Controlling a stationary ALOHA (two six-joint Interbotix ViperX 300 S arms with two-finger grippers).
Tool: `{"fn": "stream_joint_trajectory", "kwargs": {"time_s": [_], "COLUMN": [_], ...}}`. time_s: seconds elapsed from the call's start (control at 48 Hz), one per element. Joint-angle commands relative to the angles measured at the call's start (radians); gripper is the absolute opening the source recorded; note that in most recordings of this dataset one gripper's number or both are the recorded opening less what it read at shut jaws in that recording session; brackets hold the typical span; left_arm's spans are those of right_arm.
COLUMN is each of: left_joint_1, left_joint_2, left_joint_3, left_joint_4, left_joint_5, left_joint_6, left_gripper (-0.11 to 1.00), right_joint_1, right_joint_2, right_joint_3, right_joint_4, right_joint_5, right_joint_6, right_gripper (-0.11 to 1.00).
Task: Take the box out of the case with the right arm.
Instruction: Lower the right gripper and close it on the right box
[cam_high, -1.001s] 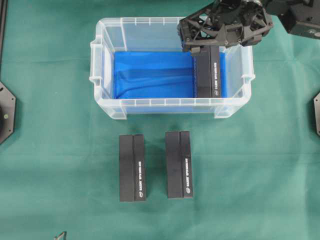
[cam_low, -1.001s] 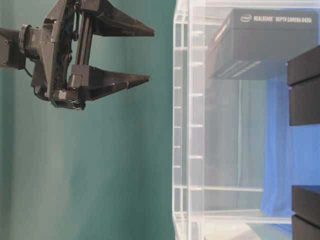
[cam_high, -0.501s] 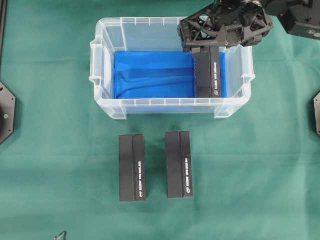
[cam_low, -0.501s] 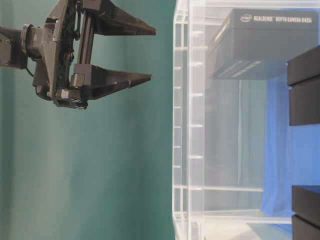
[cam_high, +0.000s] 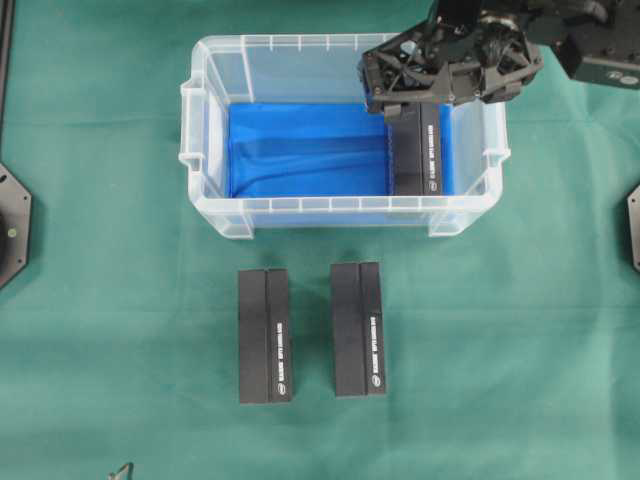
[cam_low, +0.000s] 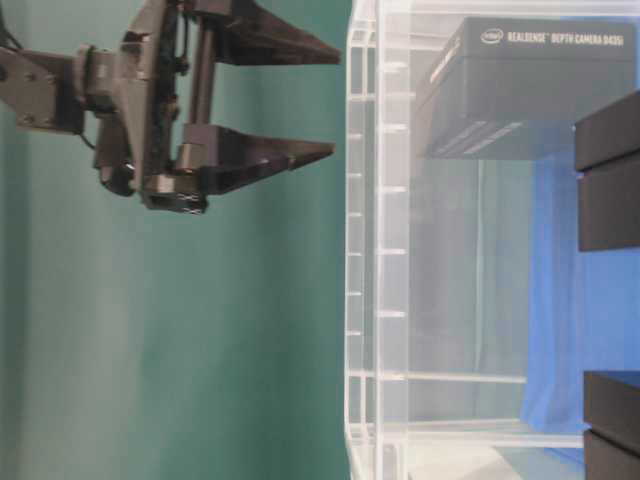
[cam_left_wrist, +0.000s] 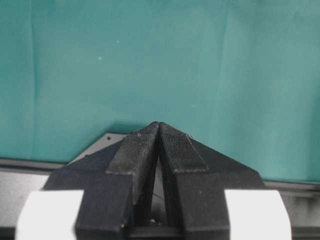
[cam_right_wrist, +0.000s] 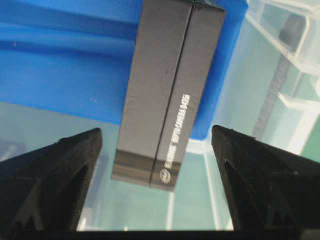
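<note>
Matte black, slab-shaped, the box (cam_right_wrist: 167, 95) is seen against the clear case's (cam_high: 200, 120) right wall; the right end effector (cam_right_wrist: 157, 150) is held spread above it.

Black box (cam_high: 417, 150); clear case (cam_high: 340, 212), blue lining (cam_high: 305, 150).

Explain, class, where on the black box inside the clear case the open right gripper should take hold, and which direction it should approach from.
Grip the box across its narrow width, on the two long side faces around the middle, coming straight down from above. It lies flat on the blue lining at the right end of the case, whose walls block any sideways approach. The right gripper already stands open with a finger on either side of it.
</note>
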Motion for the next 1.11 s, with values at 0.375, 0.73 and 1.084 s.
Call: {"fn": "stream_joint_trajectory", "kwargs": {"time_s": [0.375, 0.73, 1.084], "left_joint_1": [0.003, 0.003, 0.003], "left_joint_2": [0.009, 0.009, 0.009], "left_joint_3": [-0.012, -0.012, -0.012], "left_joint_4": [0.002, 0.002, 0.002], "left_joint_5": [-0.003, -0.003, -0.003], "left_joint_6": [0.0, -0.002, -0.002], "left_gripper": [0.0, 0.0, 0.0], "right_joint_1": [0.002, 0.002, 0.002], "right_joint_2": [0.023, 0.074, 0.109], "right_joint_3": [0.11, 0.138, 0.163], "right_joint_4": [0.002, 0.003, 0.023], "right_joint_5": [-0.16, -0.212, -0.256], "right_joint_6": [0.026, 0.037, 0.038], "right_gripper": [0.92, 0.92, 0.92]}}
